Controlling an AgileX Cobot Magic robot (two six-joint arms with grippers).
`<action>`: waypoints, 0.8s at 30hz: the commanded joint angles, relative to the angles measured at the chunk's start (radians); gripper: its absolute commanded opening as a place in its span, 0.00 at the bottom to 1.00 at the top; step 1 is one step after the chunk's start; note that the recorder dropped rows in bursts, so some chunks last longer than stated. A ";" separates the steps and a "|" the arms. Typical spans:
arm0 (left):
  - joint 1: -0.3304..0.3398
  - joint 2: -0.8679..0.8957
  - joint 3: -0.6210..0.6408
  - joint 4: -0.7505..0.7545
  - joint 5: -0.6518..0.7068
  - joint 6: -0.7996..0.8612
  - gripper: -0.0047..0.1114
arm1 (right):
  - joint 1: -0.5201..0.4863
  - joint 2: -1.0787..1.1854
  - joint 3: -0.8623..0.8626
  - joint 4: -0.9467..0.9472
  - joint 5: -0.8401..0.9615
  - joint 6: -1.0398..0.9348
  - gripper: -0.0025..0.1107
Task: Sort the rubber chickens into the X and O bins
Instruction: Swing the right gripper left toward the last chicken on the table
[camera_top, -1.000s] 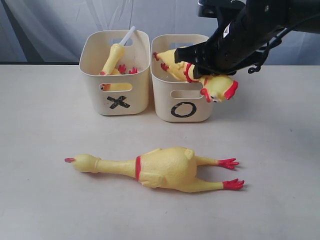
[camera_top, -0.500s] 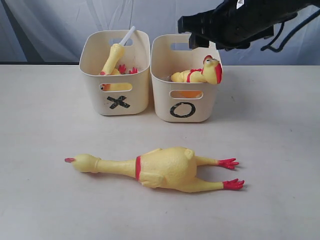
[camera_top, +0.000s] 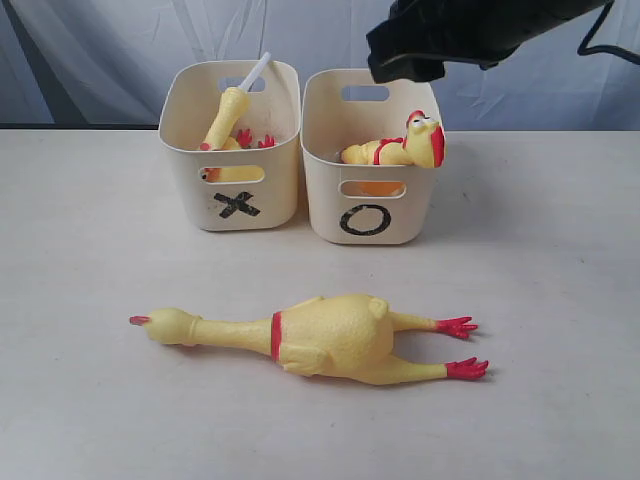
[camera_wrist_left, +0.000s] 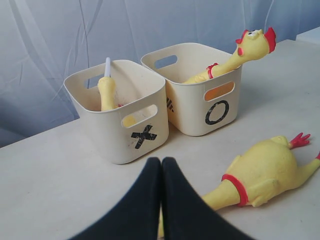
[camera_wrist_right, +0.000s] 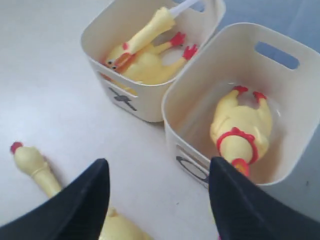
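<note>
- Left fingers (camera_wrist_left: 142, 205) clenched, empty.
- Right fingers (camera_wrist_right: 80, 200) spread, empty, above O bin (camera_top: 322, 195).
- Chicken (camera_top: 395, 152) in O bin, head over rim.
- Large chicken (camera_top: 330, 338) lies on near worktop (camera_top: 100, 400).

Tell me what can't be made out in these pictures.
Exterior view: the front wall of the X bin hides most of the chickens inside.
Left wrist view: the shut left tool covers the head of the chicken on the table; the right edge cuts off one leg.
Right wrist view: the open right tool and the bottom edge hide most of that chicken's body; the O mark is blurred.
</note>
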 joint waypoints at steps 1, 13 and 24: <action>-0.001 -0.005 -0.006 -0.003 -0.006 -0.004 0.04 | 0.064 -0.019 -0.004 0.050 0.025 -0.145 0.51; -0.001 -0.005 -0.006 -0.003 -0.008 -0.004 0.04 | 0.233 0.046 -0.004 0.044 0.028 -0.248 0.51; -0.001 -0.005 -0.006 -0.005 -0.008 -0.004 0.04 | 0.363 0.248 -0.004 0.037 -0.043 -0.282 0.51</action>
